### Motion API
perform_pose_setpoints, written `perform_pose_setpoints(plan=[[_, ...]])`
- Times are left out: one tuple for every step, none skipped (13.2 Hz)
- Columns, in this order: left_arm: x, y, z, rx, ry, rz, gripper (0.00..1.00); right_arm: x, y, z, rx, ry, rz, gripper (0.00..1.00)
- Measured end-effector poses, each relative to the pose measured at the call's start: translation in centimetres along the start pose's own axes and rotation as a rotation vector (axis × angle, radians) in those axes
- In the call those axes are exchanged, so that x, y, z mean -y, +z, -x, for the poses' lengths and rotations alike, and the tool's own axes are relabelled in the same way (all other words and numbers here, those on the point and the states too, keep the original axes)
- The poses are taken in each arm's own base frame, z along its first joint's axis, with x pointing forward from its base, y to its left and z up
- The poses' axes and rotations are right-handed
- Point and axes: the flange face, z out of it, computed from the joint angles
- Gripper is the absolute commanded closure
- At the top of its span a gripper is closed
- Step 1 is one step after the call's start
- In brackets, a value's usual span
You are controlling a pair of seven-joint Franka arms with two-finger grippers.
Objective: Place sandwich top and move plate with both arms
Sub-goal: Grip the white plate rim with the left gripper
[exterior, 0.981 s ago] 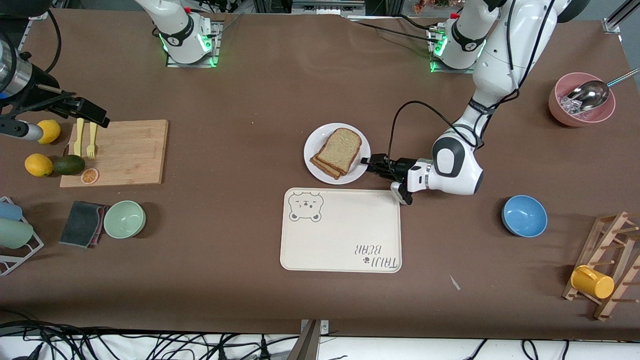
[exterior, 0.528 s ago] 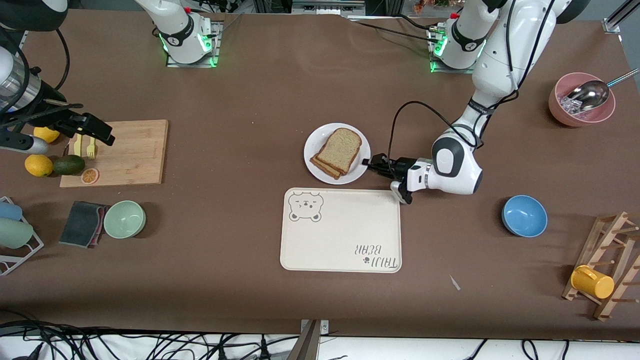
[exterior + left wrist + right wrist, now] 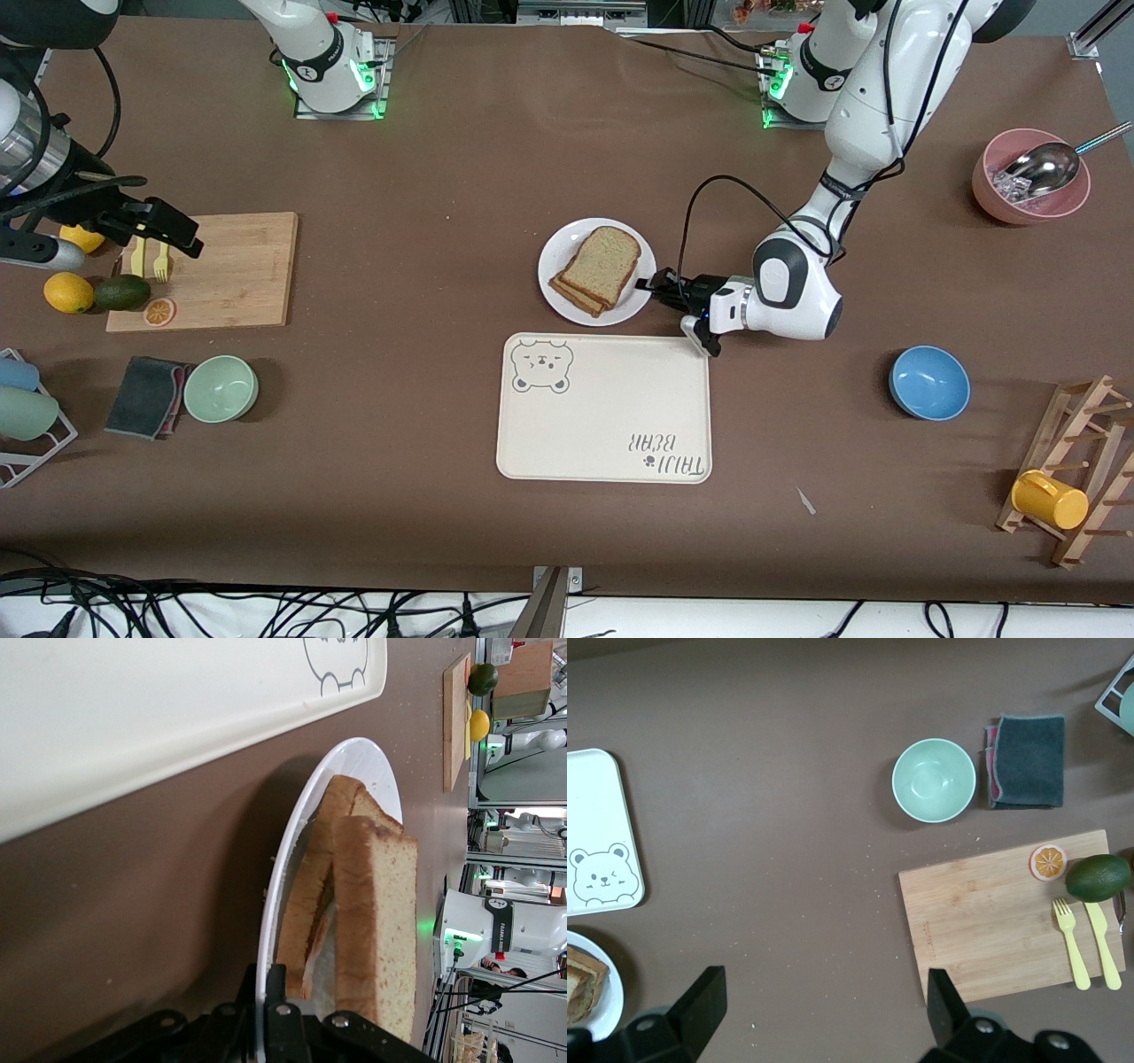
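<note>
The plate (image 3: 567, 297) sits near the middle of the table, just farther from the front camera than the tray (image 3: 604, 408), and carries a stacked sandwich. The sandwich top (image 3: 604, 259) lies uppermost: pale tan, speckled, with a darker crust and rounded end, set slightly askew over the browner slice (image 3: 571, 296) beneath. The pink bowl (image 3: 1030, 177) by the table edge at the left arm's end holds a metal scoop (image 3: 1045, 168) and something shiny; the blue bowl (image 3: 928, 382) and green bowl (image 3: 221, 388) show bare insides.

The left gripper (image 3: 653, 291) is low at the plate's rim on the side toward the left arm's end, fingers clamped shut on the rim. The left wrist view shows that pinch up close, and the gap between the slices, which the front view hides. The right gripper (image 3: 168, 232) hangs over the cutting board (image 3: 230, 270) with jaws spread wide, holding nothing. The right wrist view shows a fork (image 3: 1071, 942) and knife (image 3: 1101, 942) lying on the board.
</note>
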Motion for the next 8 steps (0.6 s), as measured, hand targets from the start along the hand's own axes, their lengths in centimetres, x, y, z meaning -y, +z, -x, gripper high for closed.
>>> perform_pose_setpoints(plan=[[0.0,0.0,0.0,0.0,0.0,0.0,1.0,0.2,0.0,0.0,0.001,-0.003,0.0,0.0],[0.0,0.0,0.0,0.0,0.0,0.0,1.0,0.3,0.0,0.1,0.001,-0.005,0.0,0.0],[0.0,0.0,0.0,0.0,0.0,0.0,1.0,0.3,0.0,0.1,0.002,-0.005,0.0,0.0],[0.0,0.0,0.0,0.0,-0.001,0.001,1.0,0.3,0.0,0.1,0.004,-0.005,0.001,0.0],[0.0,-0.1,0.0,-0.002,-0.006,0.003,1.0,0.3,0.1,0.1,0.006,-0.005,0.001,0.0],[0.1,-0.4,-0.1,-0.004,-0.024,0.009,1.0,0.2,0.2,0.1,0.009,-0.005,0.002,0.0],[0.0,-0.9,-0.3,-0.007,-0.047,0.016,1.0,0.2,0.4,0.0,0.013,-0.005,0.002,0.0],[-0.3,-1.4,-0.6,-0.012,-0.06,0.023,1.0,0.2,0.6,0.0,0.017,-0.005,0.003,0.0]])
